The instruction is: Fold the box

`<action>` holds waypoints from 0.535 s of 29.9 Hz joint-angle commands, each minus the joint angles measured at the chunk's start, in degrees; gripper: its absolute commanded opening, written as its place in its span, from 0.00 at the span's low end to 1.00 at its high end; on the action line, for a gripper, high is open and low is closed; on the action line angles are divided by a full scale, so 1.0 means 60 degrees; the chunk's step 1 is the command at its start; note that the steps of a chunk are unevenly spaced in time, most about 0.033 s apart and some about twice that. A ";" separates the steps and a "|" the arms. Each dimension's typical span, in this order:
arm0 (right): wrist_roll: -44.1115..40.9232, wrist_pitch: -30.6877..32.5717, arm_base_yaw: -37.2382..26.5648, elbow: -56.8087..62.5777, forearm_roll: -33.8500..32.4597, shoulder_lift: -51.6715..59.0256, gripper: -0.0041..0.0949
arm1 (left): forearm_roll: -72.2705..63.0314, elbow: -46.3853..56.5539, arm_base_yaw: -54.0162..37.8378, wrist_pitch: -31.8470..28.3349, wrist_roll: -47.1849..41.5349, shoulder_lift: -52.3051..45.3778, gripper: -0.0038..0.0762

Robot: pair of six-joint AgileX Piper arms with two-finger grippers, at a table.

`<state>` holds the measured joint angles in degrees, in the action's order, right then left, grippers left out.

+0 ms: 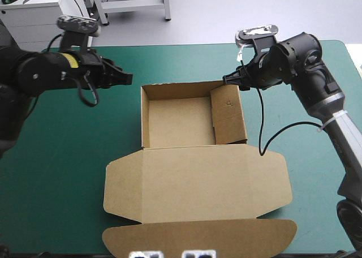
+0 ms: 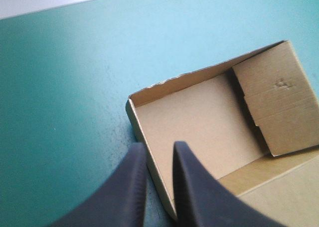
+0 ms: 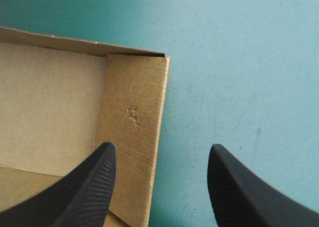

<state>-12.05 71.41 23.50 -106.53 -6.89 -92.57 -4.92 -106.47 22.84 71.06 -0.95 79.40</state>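
The brown box (image 1: 192, 122) lies mid-table as an open tray, its far and left walls raised. Its right wall panel (image 1: 229, 115) leans inward over the floor. The lid (image 1: 198, 181) lies flat toward the near edge with side flaps spread. My left gripper (image 1: 129, 77) hovers off the tray's far-left corner. In the left wrist view that gripper (image 2: 159, 150) has its fingers a narrow gap apart, with the left wall (image 2: 149, 157) far beyond them and nothing held. My right gripper (image 1: 229, 80) (image 3: 160, 148) is half open at the far-right corner, astride the right panel's (image 3: 132, 132) outer edge without touching it.
The lid's rounded tuck flap (image 1: 198, 238) reaches the table's near edge. Bare teal-green cover (image 1: 62, 156) shows left of the box, more of the cover (image 1: 317, 173) to its right, and a strip runs beyond the tray to the far edge.
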 commanded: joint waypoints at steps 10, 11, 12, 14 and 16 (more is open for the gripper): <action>-0.0023 -0.0112 -0.0014 0.0195 0.0279 -0.1355 0.56 | 0.0010 0.4135 0.0034 0.0237 0.0336 -0.4247 0.04; 0.0020 -0.0104 -0.0014 0.0195 0.0279 -0.1523 0.56 | 0.0010 0.4609 0.0034 0.0100 0.0289 -0.4584 0.04; 0.0021 -0.0122 -0.0014 0.0195 0.0279 -0.1680 0.56 | 0.0010 0.5066 0.0034 -0.0028 0.0258 -0.4905 0.04; 0.0021 -0.0168 -0.0014 0.0195 0.0279 -0.1965 0.55 | 0.0010 0.5921 0.0034 -0.0233 0.0258 -0.5463 0.04; 0.0021 -0.0214 -0.0014 0.0195 0.0279 -0.2280 0.55 | 0.0010 0.6721 0.0034 -0.0426 0.0258 -0.6034 0.04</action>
<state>-12.27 71.18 23.50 -104.05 -4.45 -107.13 -4.53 -70.50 22.84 71.01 1.06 47.36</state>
